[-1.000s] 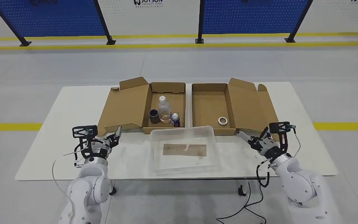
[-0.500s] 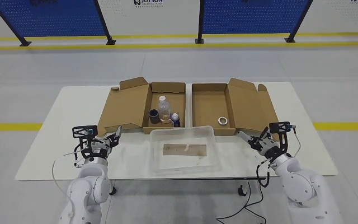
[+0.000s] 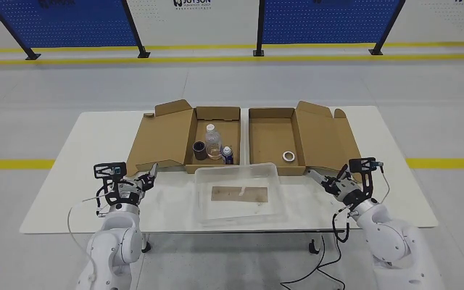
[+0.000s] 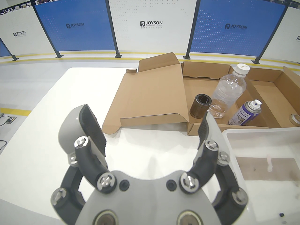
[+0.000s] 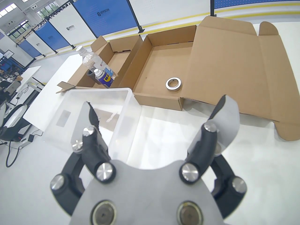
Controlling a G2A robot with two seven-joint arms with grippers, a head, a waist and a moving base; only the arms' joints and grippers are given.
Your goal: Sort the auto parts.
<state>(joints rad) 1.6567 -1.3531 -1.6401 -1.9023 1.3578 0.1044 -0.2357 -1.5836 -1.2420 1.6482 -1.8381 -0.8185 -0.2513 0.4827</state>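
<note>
Two open cardboard boxes stand at the back of the table. The left box holds a dark bushing, a clear bottle and a small purple spray can. The right box holds a metal ring. A clear plastic bin sits in front of them. My left gripper is open near the table's front left, nothing between its fingers. My right gripper is open at the front right, empty. The left wrist view shows the bushing, bottle and can; the right wrist view shows the ring.
Both boxes' lids lie folded out flat, one to the left and one to the right. Bare white table lies around each gripper. Blue and white fence panels stand far behind the table.
</note>
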